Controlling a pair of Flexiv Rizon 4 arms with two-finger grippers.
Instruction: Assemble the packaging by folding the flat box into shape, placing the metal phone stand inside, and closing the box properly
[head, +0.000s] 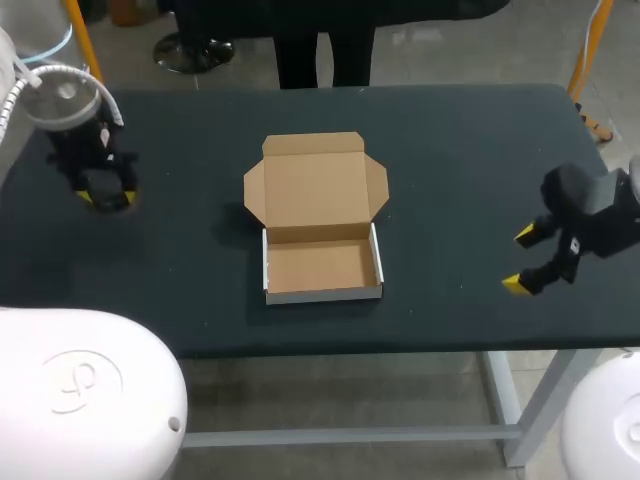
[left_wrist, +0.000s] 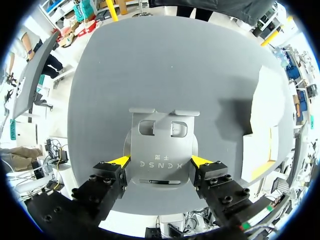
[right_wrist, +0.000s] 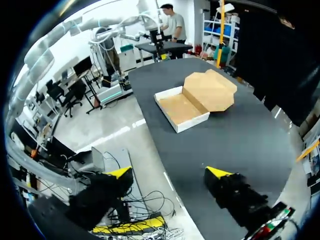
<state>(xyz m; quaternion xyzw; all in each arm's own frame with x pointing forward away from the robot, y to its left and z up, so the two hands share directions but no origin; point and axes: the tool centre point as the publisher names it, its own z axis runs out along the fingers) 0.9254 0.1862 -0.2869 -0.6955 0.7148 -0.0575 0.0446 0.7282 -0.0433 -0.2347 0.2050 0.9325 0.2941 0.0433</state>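
The left pincer is clamping the metal phone stand by both side edges, held up above the bench's left part. The open box is sitting mid-bench, well apart from it. The right pincer is hanging spread near the right edge.

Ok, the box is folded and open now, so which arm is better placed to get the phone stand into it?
Left. The left gripper is right at the phone stand, beside the open box. The right gripper hangs with jaws open and empty on the box's other side, away from the stand.
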